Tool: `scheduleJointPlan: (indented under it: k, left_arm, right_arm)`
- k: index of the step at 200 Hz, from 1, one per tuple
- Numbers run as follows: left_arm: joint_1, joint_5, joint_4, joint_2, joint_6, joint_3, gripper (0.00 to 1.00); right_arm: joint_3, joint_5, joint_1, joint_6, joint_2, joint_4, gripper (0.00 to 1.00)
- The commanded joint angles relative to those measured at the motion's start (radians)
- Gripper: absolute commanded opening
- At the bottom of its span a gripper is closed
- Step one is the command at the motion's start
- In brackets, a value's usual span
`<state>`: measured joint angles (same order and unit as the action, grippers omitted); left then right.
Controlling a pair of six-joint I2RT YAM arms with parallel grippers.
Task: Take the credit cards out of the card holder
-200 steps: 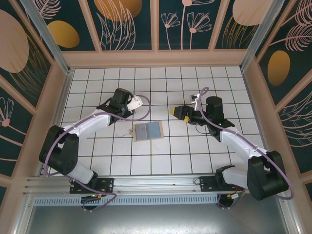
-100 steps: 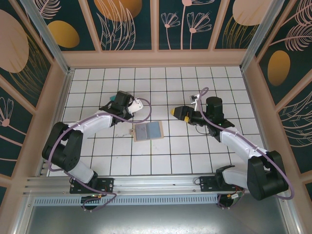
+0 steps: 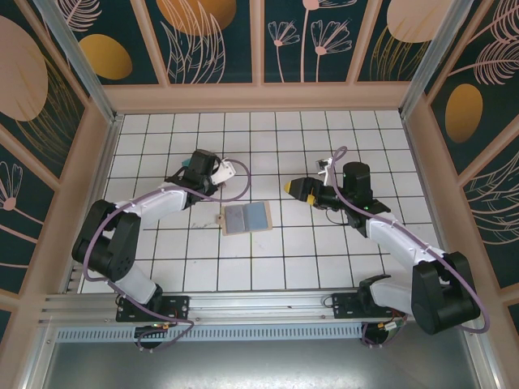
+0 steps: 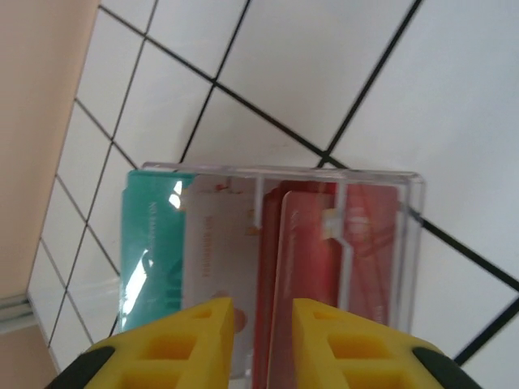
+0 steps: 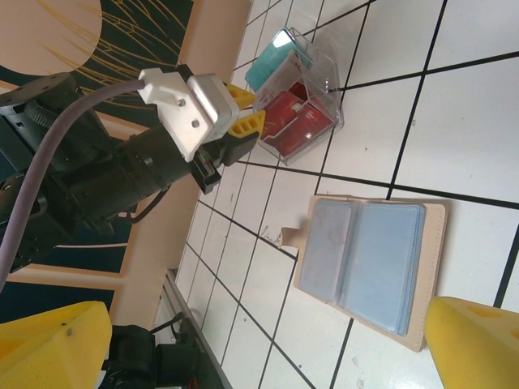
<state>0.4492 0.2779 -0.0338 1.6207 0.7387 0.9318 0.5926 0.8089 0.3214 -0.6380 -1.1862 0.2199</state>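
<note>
The card holder [image 3: 244, 218] lies open and flat on the white tiled table [image 3: 324, 267], its blue-grey inner panels facing up inside a tan border. A small tab sticks out from its left edge.

The credit cards sit apart from the card holder, in a clear plastic box [image 5: 298, 85] on the tiles beyond the holder's far left corner. In the left wrist view, the teal-green card [image 4: 150, 243] fills the left part of that box and the red card [image 4: 369, 243] stands to the right.

The left gripper [image 4: 263, 312] is at the box, on the side away from the card holder. Its yellow fingers [image 4: 203, 328] stand a narrow gap apart. The pale edge of a red card runs down into that gap, and it is unclear whether either finger touches the card.

The right gripper [image 3: 292, 187] hangs to the right of the card holder and slightly farther from the arm bases, well clear of it. Its jaws are spread wide with nothing between them. The right wrist view looks between its two yellow fingertips [image 5: 49, 344] at the open card holder, with the box and the left gripper beyond it.
</note>
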Motion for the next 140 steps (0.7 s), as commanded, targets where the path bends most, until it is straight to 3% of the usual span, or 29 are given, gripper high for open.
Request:
scheduleJointPlan:
  k: [1, 33, 55, 75, 140]
  left_arm:
    - [-0.019, 0.05, 0.06, -0.005, -0.031, -0.019, 0.29]
    - [-0.029, 0.023, 0.045, -0.028, -0.075, 0.004, 0.34]
    - [-0.029, 0.024, 0.053, -0.051, -0.153, 0.028, 0.45]
    - [-0.03, 0.024, 0.034, -0.07, -0.284, 0.079, 0.57]
    - [-0.03, 0.03, -0.183, -0.165, -0.833, 0.217, 0.59]
  right_arm:
    - [-0.017, 0.001, -0.01, -0.014, 0.022, 0.022, 0.99]
    - [-0.023, 0.003, -0.009, -0.019, 0.021, 0.03, 0.99]
    - [-0.021, -0.004, -0.007, -0.017, 0.015, 0.031, 0.99]
    - [-0.009, -0.032, -0.001, 0.0, 0.0, 0.01, 0.99]
    - [0.107, -0.227, 0.093, 0.084, -0.136, -0.125, 0.99]
